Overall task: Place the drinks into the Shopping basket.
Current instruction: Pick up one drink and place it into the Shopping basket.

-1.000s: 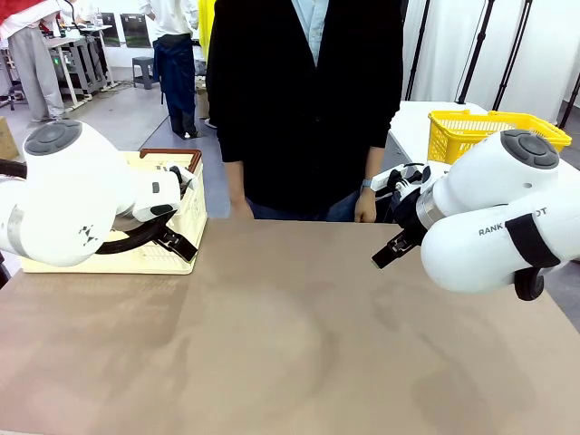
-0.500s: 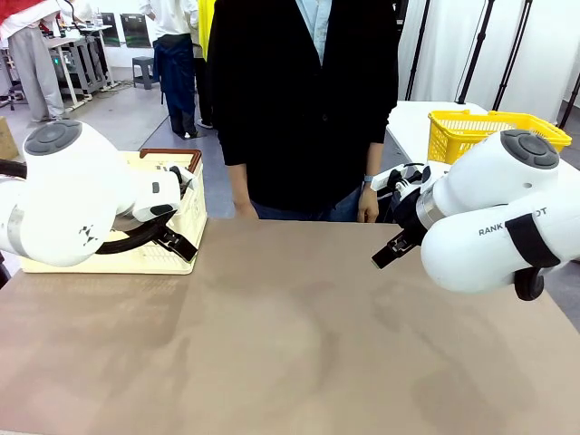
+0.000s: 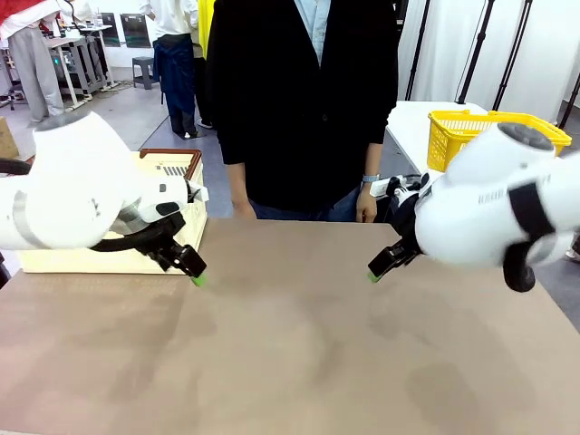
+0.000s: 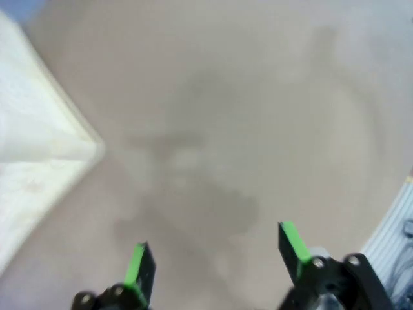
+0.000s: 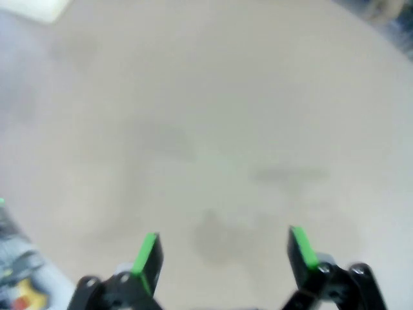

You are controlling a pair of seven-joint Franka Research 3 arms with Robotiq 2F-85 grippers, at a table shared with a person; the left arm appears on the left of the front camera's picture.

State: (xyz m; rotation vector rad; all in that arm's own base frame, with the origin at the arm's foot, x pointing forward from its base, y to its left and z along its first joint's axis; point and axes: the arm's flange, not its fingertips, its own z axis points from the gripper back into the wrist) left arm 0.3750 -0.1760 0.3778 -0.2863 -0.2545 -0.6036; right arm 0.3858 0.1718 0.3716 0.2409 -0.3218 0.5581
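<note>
The left gripper (image 4: 216, 248) has its jaws at full spread with nothing between the green pads. The right gripper (image 5: 224, 245) is in the same condition: wide open and empty, so neither has hold of any of the drinks. Both point down and forward at bare tabletop, which reads as a ready posture before a pick, not a carry. The Shopping basket (image 3: 181, 154) stands at the far left corner of the table (image 3: 290, 344), with its open top upward and its brown rim toward the person's side. This placement suits the left arm, whose gripper hangs just beside the basket's near right corner and clear of the wall. The right gripper is well apart from the basket, across the middle of the table. The surface from the basket's right wall out to the right gripper carries nothing, giving both arms open room to sweep inward. The basket wall is the only edge close to a finger; a lift over the rim appears necessary before any drop. The person (image 3: 308, 100) stands at the far edge, to the right of the basket, with hands lowered near the table edge. A yellow mesh basket (image 3: 462, 131) sits on a separate table far to the right of the Shopping basket.
</note>
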